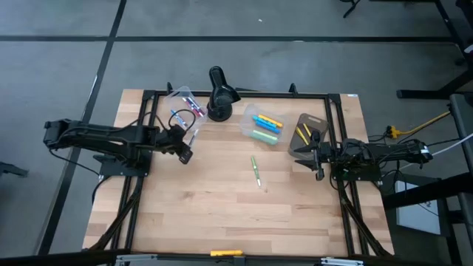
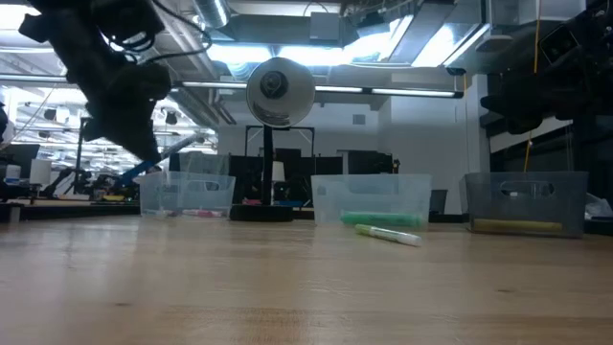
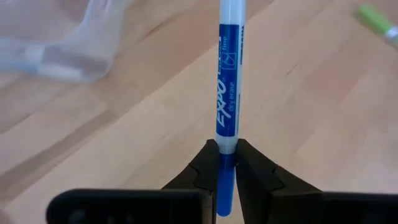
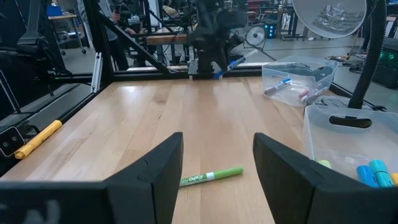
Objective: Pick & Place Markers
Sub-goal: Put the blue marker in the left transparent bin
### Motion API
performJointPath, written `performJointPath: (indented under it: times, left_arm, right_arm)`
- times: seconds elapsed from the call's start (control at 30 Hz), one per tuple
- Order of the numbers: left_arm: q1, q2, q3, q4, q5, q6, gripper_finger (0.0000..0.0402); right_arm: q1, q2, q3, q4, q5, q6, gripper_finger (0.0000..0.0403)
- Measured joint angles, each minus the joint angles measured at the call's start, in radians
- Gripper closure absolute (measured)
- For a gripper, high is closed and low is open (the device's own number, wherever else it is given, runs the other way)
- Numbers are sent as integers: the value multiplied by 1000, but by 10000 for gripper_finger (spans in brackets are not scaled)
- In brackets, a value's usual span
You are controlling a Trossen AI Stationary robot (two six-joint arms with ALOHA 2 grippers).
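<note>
The left gripper (image 3: 227,168) hangs above the wooden surface (image 1: 222,199), just beside the clear tub (image 1: 186,111) on the left, its fingers (image 3: 202,171) clamped on a blue marker (image 3: 229,81) that sticks out past their tips at a slant. That tub already holds a few markers, blue and red among them. The middle tub (image 1: 262,127) contains blue, yellow and green markers, and the darker tub (image 1: 309,131) on the right holds yellow ones. One green marker (image 1: 255,171) lies loose on the surface — between the two arms, nearer the front than the tubs. The right gripper (image 4: 214,168) waits at the right side near the darker tub, its fingers partly open and empty. A black desk lamp (image 1: 219,94) stands at the back — between the left and middle tubs.
</note>
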Motion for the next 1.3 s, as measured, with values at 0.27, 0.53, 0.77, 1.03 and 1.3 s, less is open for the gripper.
performJointPath:
  times: [0.27, 0.53, 0.77, 1.03, 1.3]
  left_arm:
    - [-14, -11, 0, 144, -11, 47, 373]
    - [-13, -11, 0, 302, -10, 117, 373]
    - [-13, -11, 0, 406, -17, 176, 372]
    - [-13, -10, 0, 454, -115, 248, 372]
    - [-12, -10, 0, 532, -260, 348, 372]
  right_arm:
    - [0, 0, 0, 0, 0, 0, 209]
    - [0, 0, 0, 0, 0, 0, 209]
    - [0, 0, 0, 0, 0, 0, 209]
    - [0, 0, 0, 0, 0, 0, 209]
    - [0, 0, 0, 0, 0, 0, 209]
